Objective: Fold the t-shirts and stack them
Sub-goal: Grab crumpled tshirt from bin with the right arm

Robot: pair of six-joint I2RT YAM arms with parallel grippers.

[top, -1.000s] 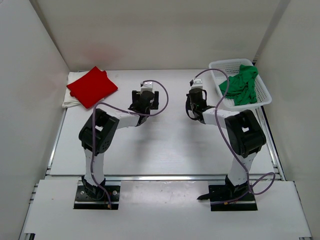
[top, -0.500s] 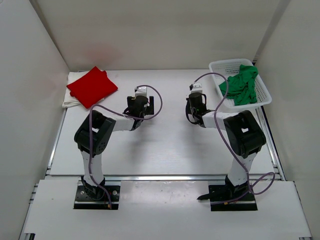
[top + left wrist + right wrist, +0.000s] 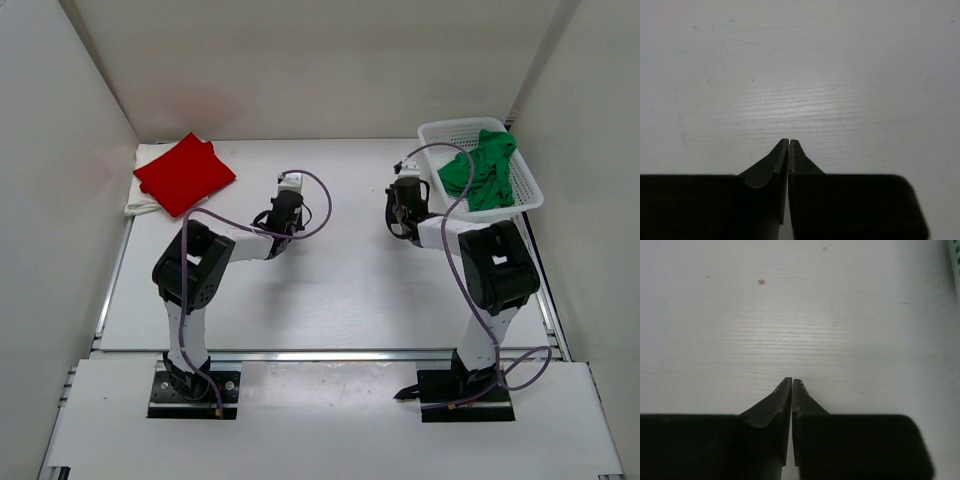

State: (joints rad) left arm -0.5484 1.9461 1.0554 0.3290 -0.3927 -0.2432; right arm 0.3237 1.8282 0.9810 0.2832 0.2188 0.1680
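Shirts are lying apart: green shirt (image 3: 482,170) crumpled in the basket (image 3: 437,129), red shirt (image 3: 185,172) folded on the cream shirt (image 3: 139,200). Both the left tool (image 3: 789,141) and right tool (image 3: 792,380) are hanging pressed together, empty; the right one needs spreading before dipping in.

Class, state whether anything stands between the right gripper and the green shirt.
Yes: the basket's wall. The green shirt lies heaped inside the basket, while the right gripper hangs over the table outside it.
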